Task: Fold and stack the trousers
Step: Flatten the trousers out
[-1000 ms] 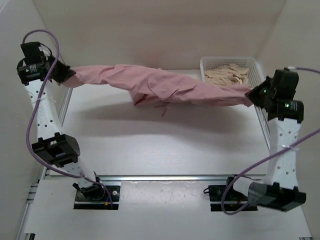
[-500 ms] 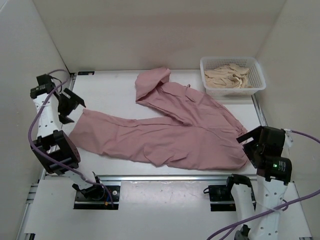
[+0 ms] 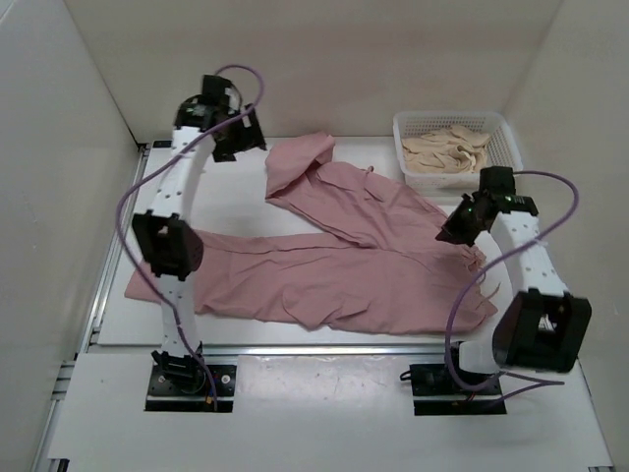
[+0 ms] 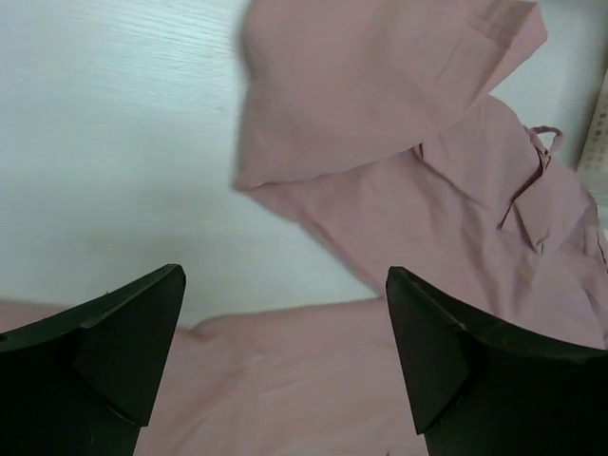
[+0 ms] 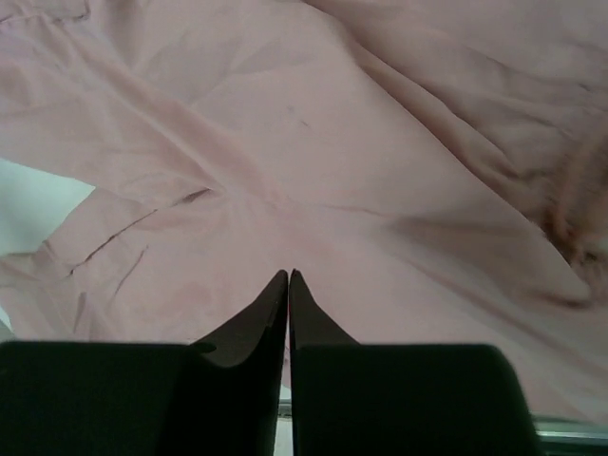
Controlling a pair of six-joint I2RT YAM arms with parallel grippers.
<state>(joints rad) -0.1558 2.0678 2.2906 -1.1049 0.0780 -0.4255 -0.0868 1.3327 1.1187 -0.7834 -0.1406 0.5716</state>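
Looking down from the top view: the trousers (image 3: 344, 265) lie spread and unfolded across mid-frame, one leg end flopped over at upper centre, so every fold and the stacking look undone; the basket (image 3: 452, 115) sits near them at upper right. Left wrist view: left end effector (image 4: 283, 275) gaping, empty, above that flopped end, bare tabletop (image 4: 95, 114) at upper left. Right wrist view: right end effector (image 5: 288, 275) clenched on nothing, cloth filling all but a bare patch at left edge.

Plain cream walls (image 3: 324, 59) on three sides, white tabletop (image 3: 231, 197), metal rail (image 3: 324, 348) along near edge, soft even light
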